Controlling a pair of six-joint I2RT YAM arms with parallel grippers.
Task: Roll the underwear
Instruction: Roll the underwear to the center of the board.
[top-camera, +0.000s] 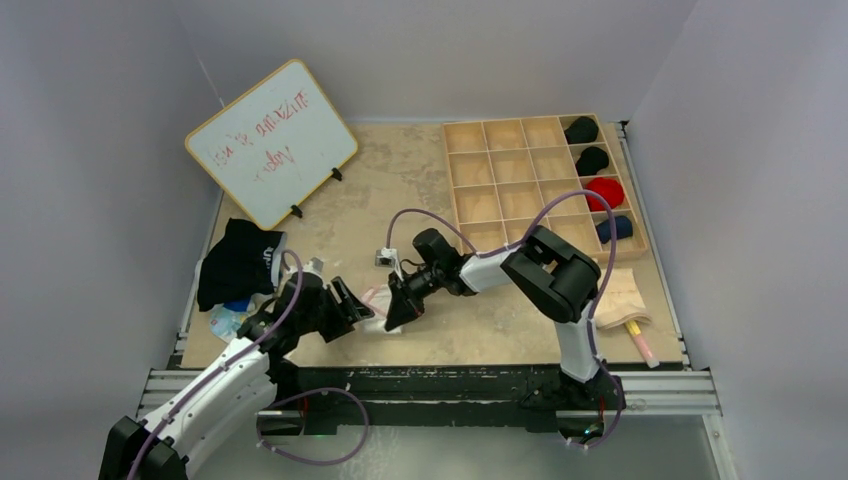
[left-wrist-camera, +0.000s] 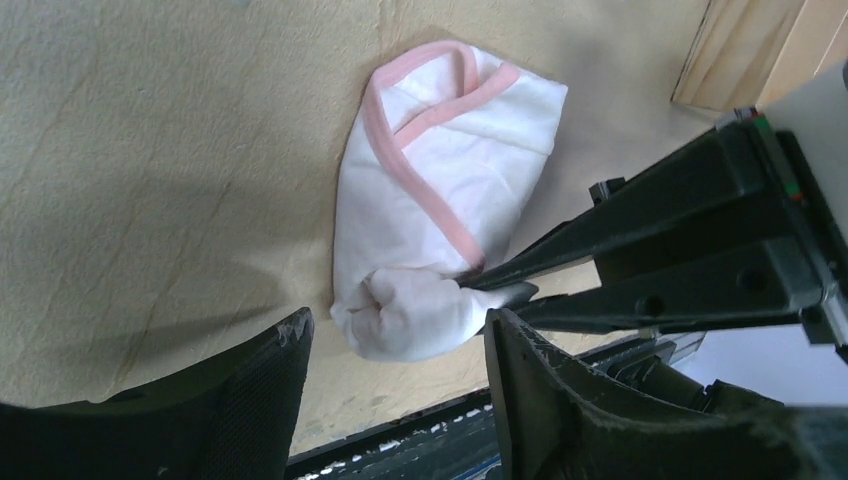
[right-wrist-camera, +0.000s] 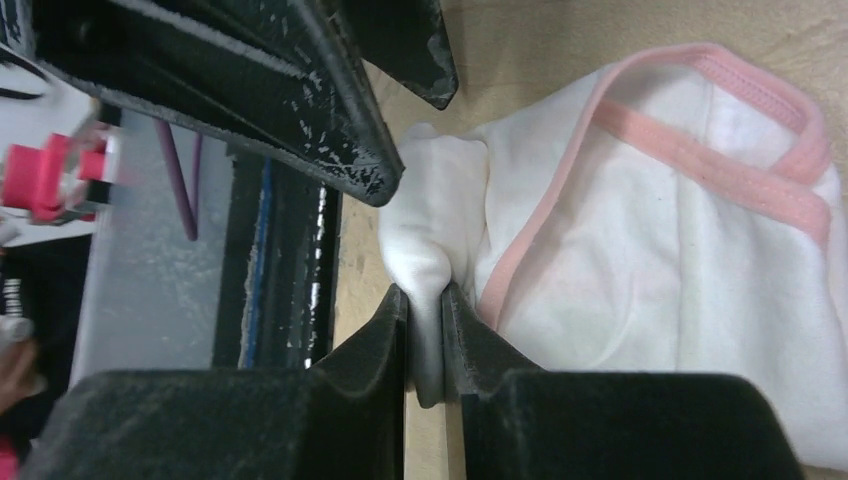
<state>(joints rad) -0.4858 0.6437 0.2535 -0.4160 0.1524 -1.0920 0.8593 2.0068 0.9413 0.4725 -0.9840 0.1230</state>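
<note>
My right hand (right-wrist-camera: 425, 300) pinches the rolled end of the underwear (right-wrist-camera: 650, 250), its fingers pressed together on a fold of white fabric. My left hand (left-wrist-camera: 398, 322) stands spread, one finger on either side of that same rolled end. The worktop (top-camera: 400, 190) is beige and mottled, boxed in by plain pale walls (top-camera: 100, 100). A whiteboard (top-camera: 270, 143) leans at the far left and a wooden compartment tray (top-camera: 500, 170) sits at the far right. The underwear, white with pink trim, lies near the front edge, between both hands.

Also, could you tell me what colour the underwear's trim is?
Pink trim on white underwear, clearest in the left wrist view.
</note>
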